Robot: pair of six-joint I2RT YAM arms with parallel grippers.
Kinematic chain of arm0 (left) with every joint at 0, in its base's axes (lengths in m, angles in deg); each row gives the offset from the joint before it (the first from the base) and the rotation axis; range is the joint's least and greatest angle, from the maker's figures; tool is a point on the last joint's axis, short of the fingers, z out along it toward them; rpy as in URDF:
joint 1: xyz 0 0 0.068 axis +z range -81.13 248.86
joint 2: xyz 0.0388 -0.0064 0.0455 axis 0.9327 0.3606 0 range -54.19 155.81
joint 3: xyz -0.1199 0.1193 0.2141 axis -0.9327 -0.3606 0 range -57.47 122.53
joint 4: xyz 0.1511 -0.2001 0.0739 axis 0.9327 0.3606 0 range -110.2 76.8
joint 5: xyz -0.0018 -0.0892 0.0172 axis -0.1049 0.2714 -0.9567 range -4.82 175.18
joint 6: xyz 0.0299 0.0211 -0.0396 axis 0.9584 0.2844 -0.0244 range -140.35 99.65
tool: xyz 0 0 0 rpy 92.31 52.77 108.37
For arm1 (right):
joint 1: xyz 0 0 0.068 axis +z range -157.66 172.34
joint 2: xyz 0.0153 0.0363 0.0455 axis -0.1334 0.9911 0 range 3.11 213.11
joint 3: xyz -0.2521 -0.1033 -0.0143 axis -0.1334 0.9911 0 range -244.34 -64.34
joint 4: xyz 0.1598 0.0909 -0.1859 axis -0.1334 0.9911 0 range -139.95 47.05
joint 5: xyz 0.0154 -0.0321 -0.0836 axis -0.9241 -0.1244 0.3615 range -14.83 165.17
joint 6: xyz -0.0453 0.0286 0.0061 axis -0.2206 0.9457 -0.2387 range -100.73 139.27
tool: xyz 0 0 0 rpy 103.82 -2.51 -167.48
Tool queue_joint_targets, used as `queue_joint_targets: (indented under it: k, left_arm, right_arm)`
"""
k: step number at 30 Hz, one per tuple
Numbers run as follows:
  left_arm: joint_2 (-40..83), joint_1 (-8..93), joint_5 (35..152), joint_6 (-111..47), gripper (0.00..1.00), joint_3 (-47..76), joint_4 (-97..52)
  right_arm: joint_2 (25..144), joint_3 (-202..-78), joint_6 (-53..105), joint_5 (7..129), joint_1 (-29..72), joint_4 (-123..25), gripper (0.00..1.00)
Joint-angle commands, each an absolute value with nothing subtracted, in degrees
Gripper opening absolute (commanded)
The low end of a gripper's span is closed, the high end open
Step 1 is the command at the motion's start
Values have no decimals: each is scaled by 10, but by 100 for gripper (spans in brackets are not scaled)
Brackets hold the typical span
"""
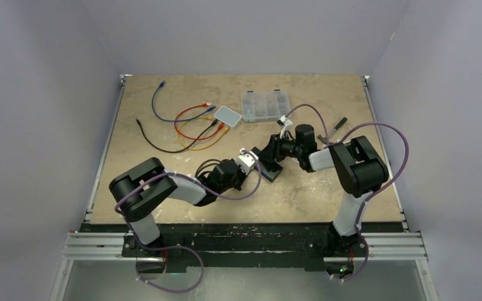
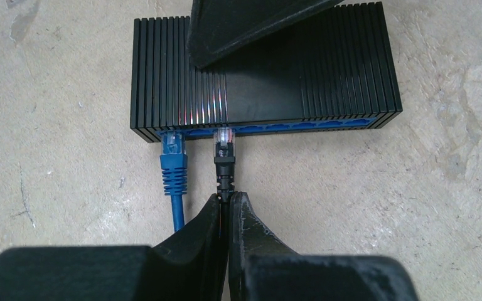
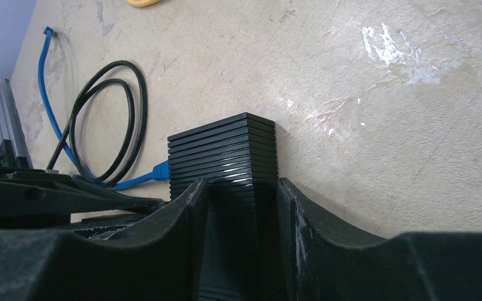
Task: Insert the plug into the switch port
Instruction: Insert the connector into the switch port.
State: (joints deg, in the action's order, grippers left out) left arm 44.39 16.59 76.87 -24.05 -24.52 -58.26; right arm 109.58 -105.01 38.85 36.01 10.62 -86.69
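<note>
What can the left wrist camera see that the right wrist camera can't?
Only left wrist: the left gripper pinching the black plug at the switch ports, beside the blue plug. Only right wrist: a coiled black cable on the table. Both: the black ribbed switch, the blue cable, and the right gripper at the switch.

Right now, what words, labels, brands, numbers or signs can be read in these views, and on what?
None can be read.
The black switch shows only ribs and blue ports; the black plug and blue plug bear no print.
The white box and clear organizer in the top view are too small to tell.
</note>
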Motion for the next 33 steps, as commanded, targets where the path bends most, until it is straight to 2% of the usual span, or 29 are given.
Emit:
queue_joint_targets:
  k: [1,9,21,27,30,33]
  left_arm:
    - [452,166,733,-260,0,-218,-670]
    - [475,165,717,-285,0,-207,-735]
    - [499,169,661,-288,0,-135,-772]
    - [514,177,680,-297,0,-124,-777]
    - [515,177,701,-305,0,-138,-771]
    - [512,177,730,-314,2,-152,-752]
  right_arm:
    - [1113,-1051,404,297,114,-860,43]
    - [1141,-1023,482,214,115,-959,40]
    - [1152,-1028,490,192,131,-964,38]
    - [1145,-1028,485,191,133,-952,38]
    - [1122,-1029,454,235,126,-909,43]
    - [1090,-1032,417,315,117,-848,52]
